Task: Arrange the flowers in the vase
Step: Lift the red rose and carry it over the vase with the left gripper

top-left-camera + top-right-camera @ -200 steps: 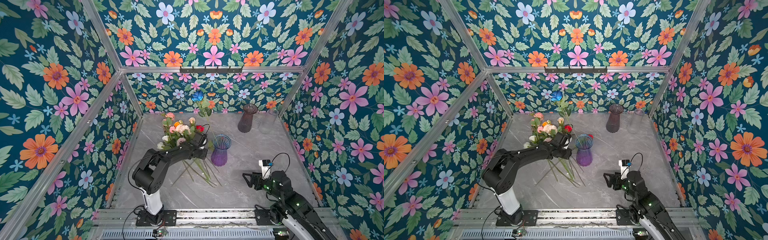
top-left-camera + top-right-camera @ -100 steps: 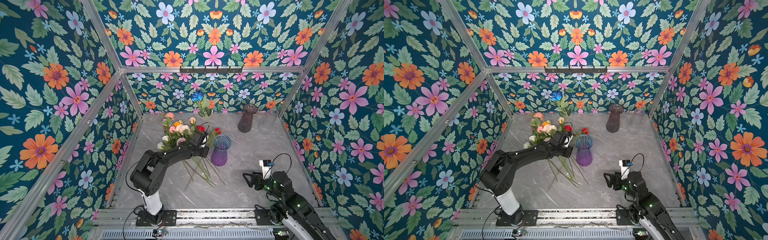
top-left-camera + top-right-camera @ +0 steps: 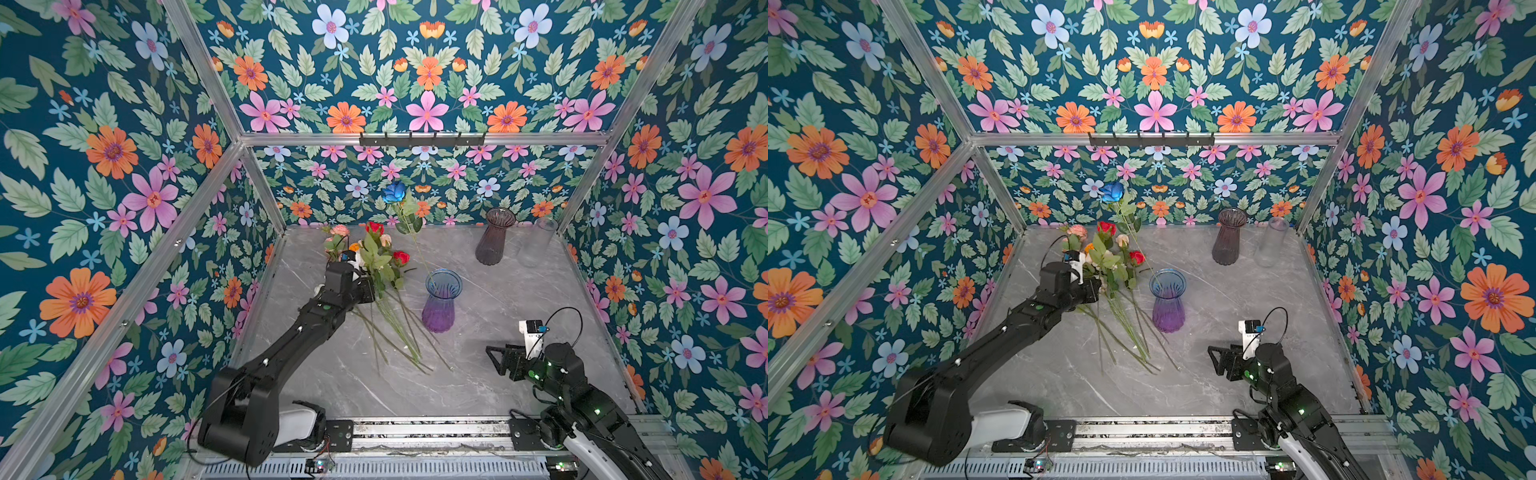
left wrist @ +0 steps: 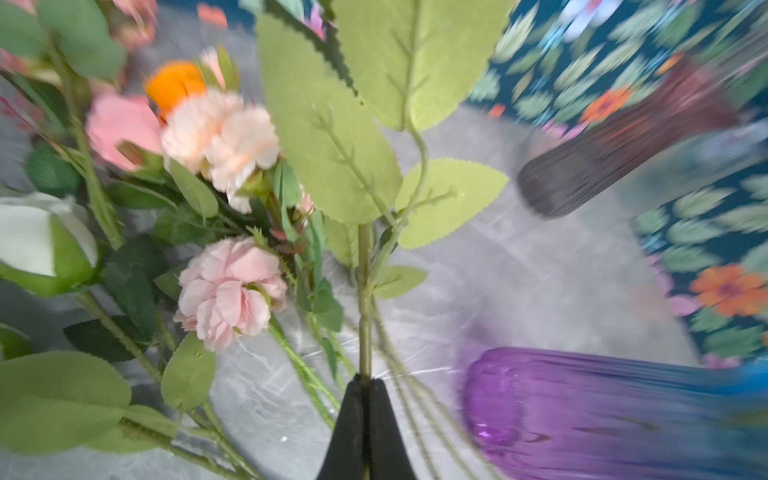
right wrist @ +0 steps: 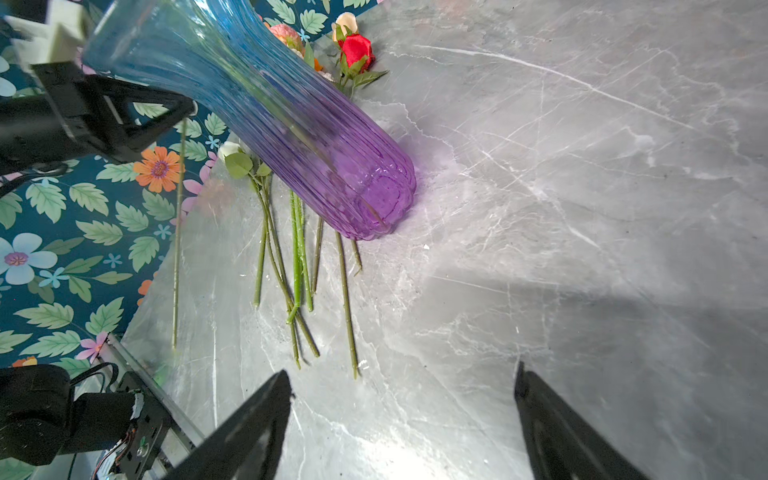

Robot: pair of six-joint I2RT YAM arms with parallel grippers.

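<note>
Flowers [image 3: 376, 262] lie in a loose bunch on the grey marbled desk [image 3: 519, 299]. They are just beside the blue-to-purple vase [image 3: 440, 309], on its left in both top views, with heads toward the back wall and bare stems fanned toward the front. One blue rose [image 3: 394, 192] already stands in the vase, leaning toward the back wall. The left jaws are pressed together on a single green stem [image 4: 365, 307] with pale serrated leaves. The pinch is plain in the left wrist view, though much else there is blurred; pink, cream, orange and white heads crowd beside it. The left arm [image 3: 316, 316] stretches across the desk to the bunch. The right jaws stand spread and hold nothing, low over bare desk near the front, well apart from the vase. A dark smoky vase [image 3: 492, 241] and a clear one [image 3: 538, 243] stand upright at the back right.
</note>
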